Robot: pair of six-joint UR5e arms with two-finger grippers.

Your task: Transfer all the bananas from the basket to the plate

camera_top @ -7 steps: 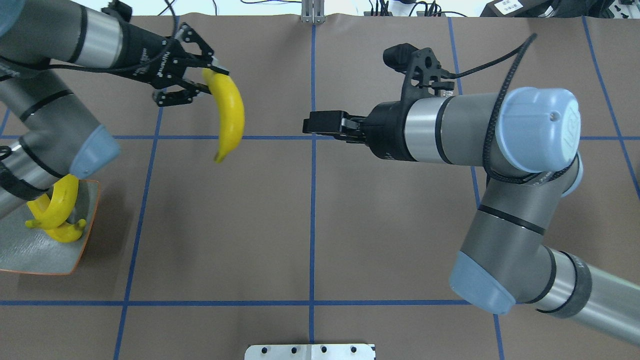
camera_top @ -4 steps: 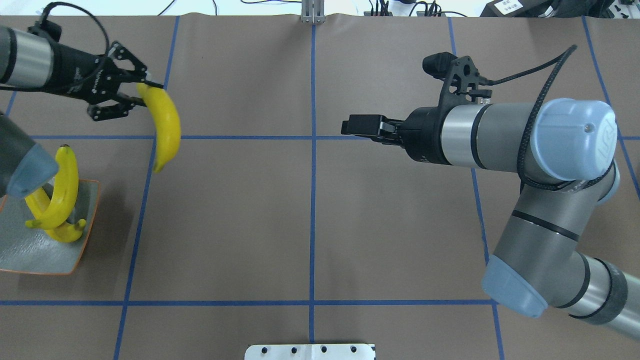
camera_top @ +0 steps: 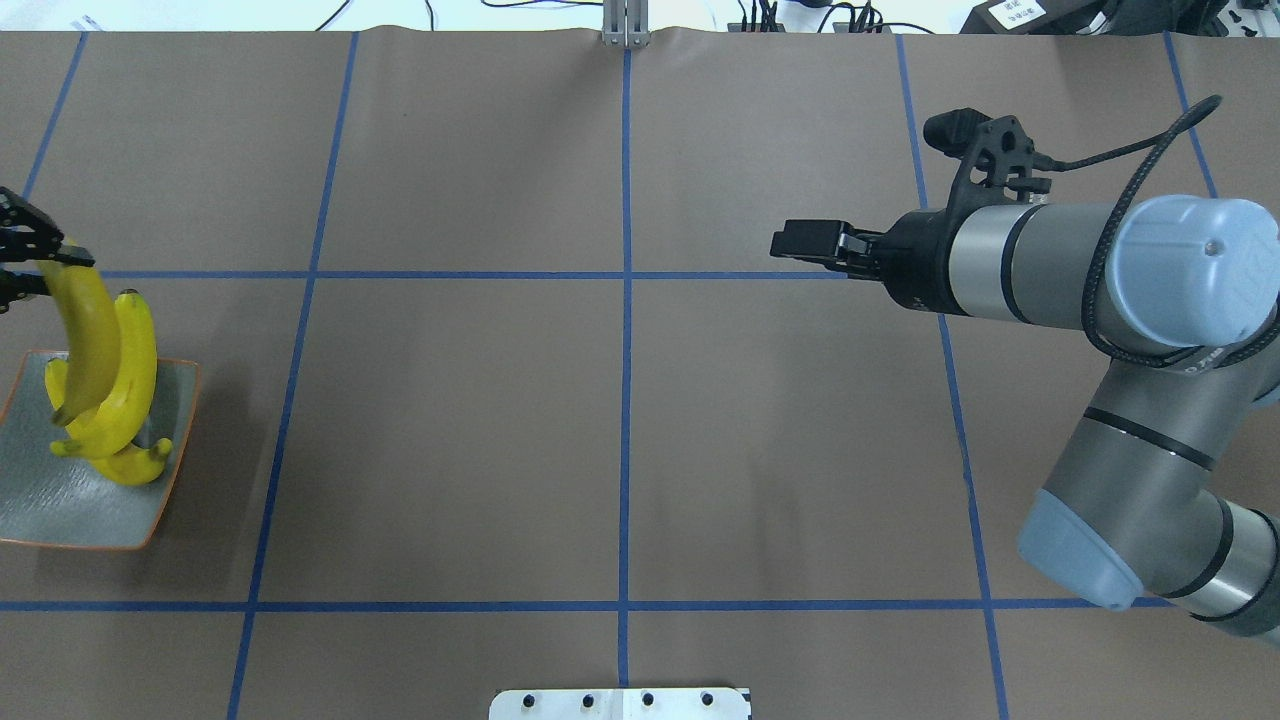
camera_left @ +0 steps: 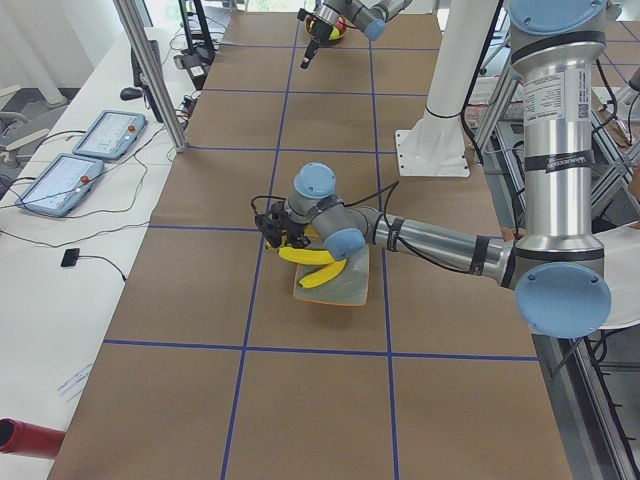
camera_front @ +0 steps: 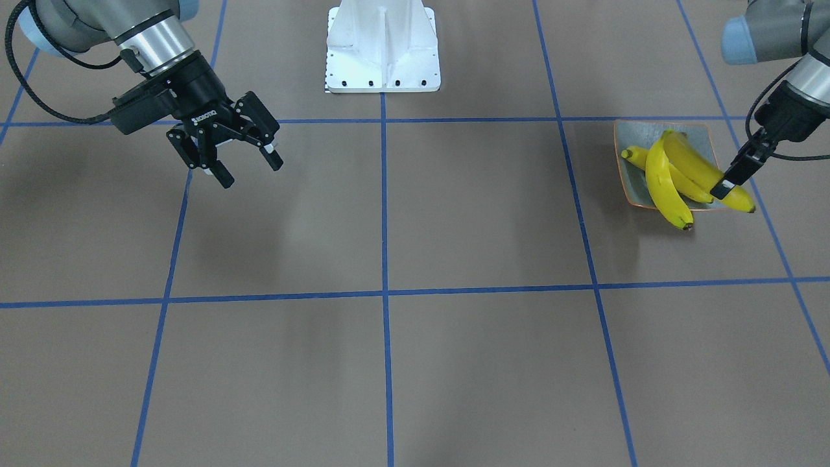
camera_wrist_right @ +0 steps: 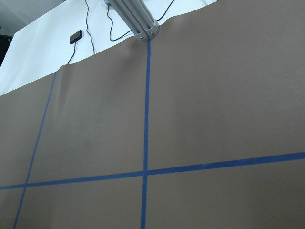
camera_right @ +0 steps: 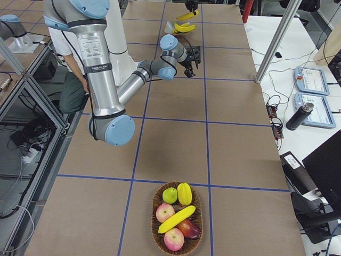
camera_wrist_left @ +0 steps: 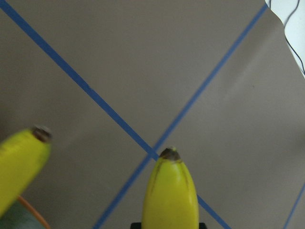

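My left gripper (camera_top: 45,262) is shut on the top end of a banana (camera_top: 85,340), seen from the front as gripper (camera_front: 729,185) and banana (camera_front: 697,165). The fruit hangs over the plate (camera_top: 60,515), a square grey-green dish with an orange rim. Two more bananas (camera_top: 135,375) lie on that plate (camera_front: 697,133). I cannot tell whether the held one touches them. The left wrist view shows the held banana (camera_wrist_left: 169,195) close up. My right gripper (camera_front: 249,172) is open and holds nothing. The basket (camera_right: 154,210) sits at the table's far right end with a banana (camera_right: 176,220) in it.
The basket also holds apples, a green fruit and another yellow fruit (camera_right: 184,193). The white robot base (camera_front: 382,48) stands at the table's near middle. Blue tape lines cross the brown table cover. Tablets (camera_right: 314,80) and cables lie along the table's far edge.
My left arm has swung left, carrying the banana from the mid-left of the table to above the plate. My right arm has pulled back to the right, still empty.
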